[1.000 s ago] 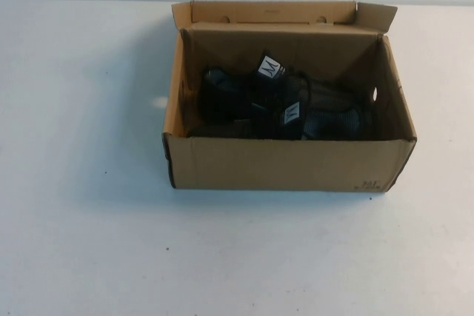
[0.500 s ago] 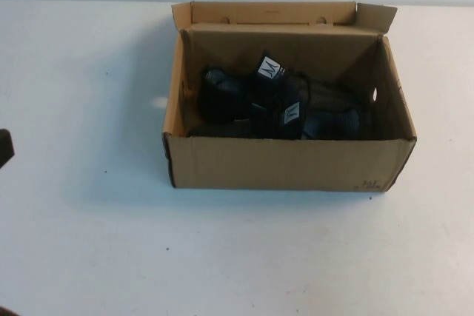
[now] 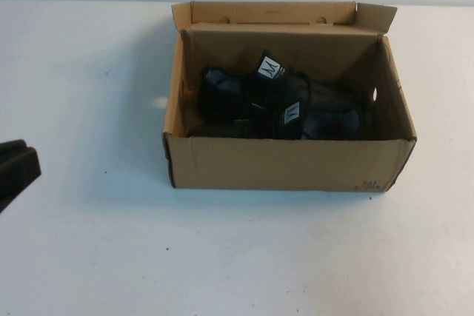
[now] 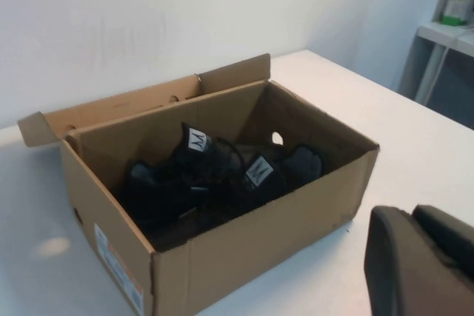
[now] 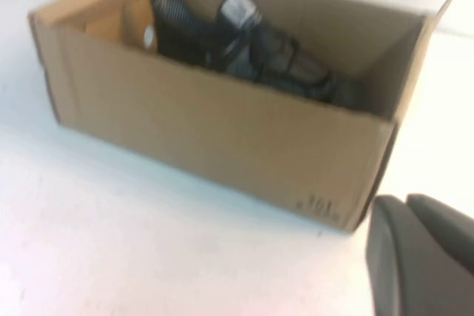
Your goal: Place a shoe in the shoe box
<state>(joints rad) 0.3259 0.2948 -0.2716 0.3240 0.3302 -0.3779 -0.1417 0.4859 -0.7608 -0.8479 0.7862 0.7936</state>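
Since both shoes [image 3: 278, 101] already lie inside the open shoe box [image 3: 285, 164] mid-desk [image 3: 89, 242], the closed, empty left tool [image 3: 16, 164] at nine o'clock should keep clear; right tool [image 5: 422, 257] closed too.

Even, bright light; box interior [image 3: 222, 42] shadowed; soft shadow falls left; right wrist view blurred.

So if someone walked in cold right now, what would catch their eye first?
The open brown shoe box mid-table, lid flap folded back, with two black shoes lying inside, white tongue tags showing. Next, the left gripper, shut and empty, at the table's left edge. The right gripper, also shut, shows only in its own wrist view, near the box's printed corner.
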